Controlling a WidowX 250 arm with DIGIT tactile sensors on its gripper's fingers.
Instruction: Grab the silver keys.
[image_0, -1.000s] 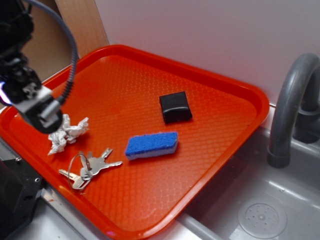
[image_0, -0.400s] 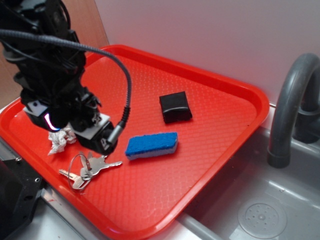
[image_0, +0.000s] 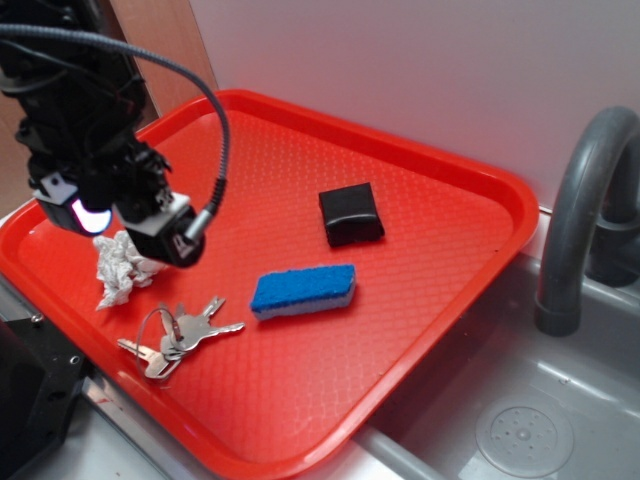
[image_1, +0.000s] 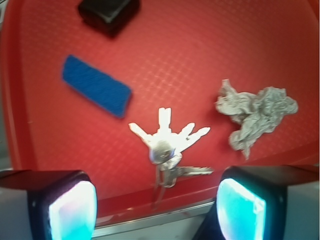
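Wrist view — claw (image_1: 157, 212) spread wide above silver keys (image_1: 169, 140).

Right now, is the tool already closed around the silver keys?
No, the tool is open, its two fingers spread wide, and the silver keys lie untouched on the red tray between them.

We take this for a kitchen sink area. At the right of the exterior frame, a grey faucet (image_0: 585, 220) arches over a steel sink (image_0: 560, 420), beside an orange tray (image_0: 420, 180) against a plain white wall (image_0: 400, 60).
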